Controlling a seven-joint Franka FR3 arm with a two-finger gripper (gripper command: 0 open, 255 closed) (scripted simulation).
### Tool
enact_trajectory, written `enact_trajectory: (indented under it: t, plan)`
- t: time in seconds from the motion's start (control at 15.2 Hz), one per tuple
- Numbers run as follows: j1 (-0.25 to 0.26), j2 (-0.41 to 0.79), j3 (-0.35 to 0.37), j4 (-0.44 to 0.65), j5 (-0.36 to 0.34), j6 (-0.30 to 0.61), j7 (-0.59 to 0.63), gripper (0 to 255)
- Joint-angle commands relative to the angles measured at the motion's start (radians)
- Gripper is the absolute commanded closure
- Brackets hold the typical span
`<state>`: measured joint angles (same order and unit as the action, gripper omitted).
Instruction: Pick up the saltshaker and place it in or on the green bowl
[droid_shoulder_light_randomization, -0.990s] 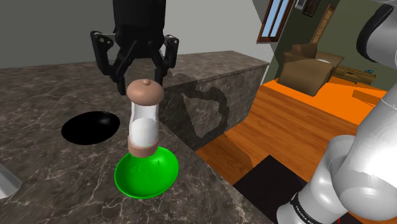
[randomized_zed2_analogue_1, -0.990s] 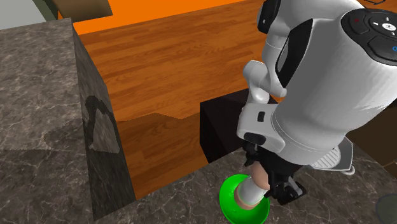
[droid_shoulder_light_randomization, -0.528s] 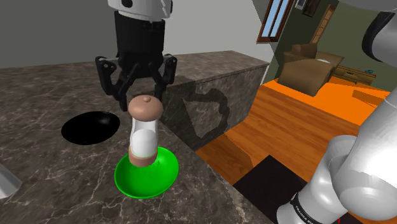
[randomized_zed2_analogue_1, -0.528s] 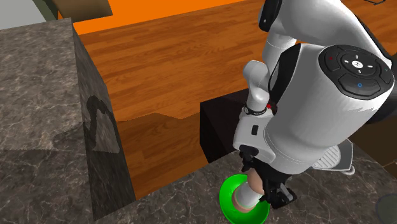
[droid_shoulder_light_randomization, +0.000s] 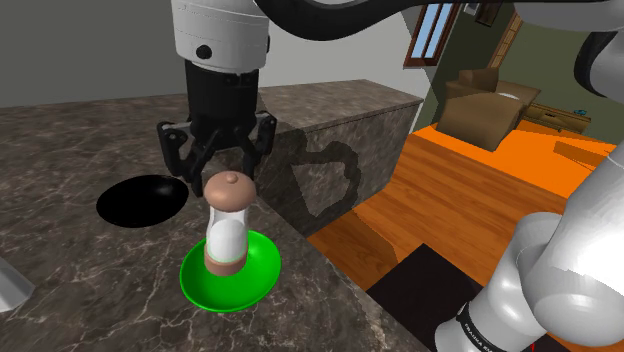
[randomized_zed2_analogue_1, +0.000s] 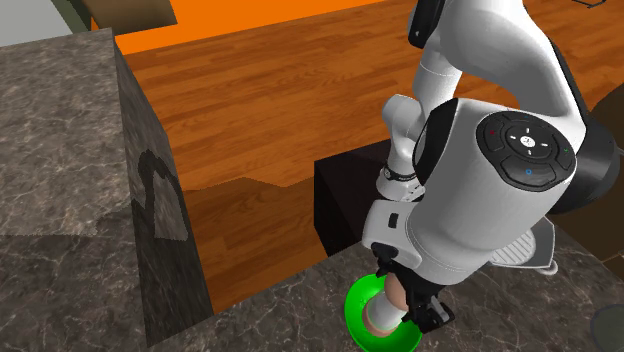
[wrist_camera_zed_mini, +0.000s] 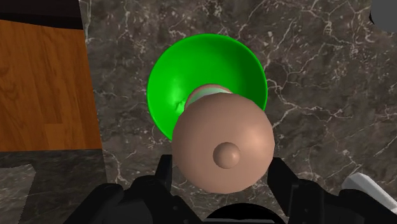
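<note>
A saltshaker with a tan rounded cap, a clear body holding white salt and a tan base hangs upright. Its base is down inside the green bowl on the dark marble counter; whether it touches the bowl I cannot tell. My black gripper comes straight down from above and is shut on the cap. In the wrist view the cap sits between my fingers, with the bowl under it. In the second exterior view the shaker and the bowl's rim show under the hand.
A black round patch lies on the counter behind the bowl toward the shoulder view's left. A grey object pokes in at that view's left edge. The counter's edge drops to an orange wooden floor close beside the bowl.
The gripper has come down with the saltshaker. The shaker's base has sunk from above the bowl's rim into the bowl.
</note>
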<state>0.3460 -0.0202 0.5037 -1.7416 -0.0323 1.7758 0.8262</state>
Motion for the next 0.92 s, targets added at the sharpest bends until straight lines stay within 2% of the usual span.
enact_trajectory:
  t: [0.0, 0.26, 0.33, 0.66, 0.86]
  plan:
    - [0.000, 0.000, 0.000, -0.001, 0.000, 0.002, 0.000, 255]
    - [0.000, 0.000, 0.000, -0.001, 0.000, 0.002, 0.000, 255]
    - [0.000, 0.000, 0.000, -0.001, 0.000, 0.002, 0.000, 0]
    - [0.000, 0.000, 0.000, -0.001, 0.000, 0.002, 0.000, 0]
    - [0.003, 0.009, 0.003, 0.109, -0.004, -0.101, 0.002, 0]
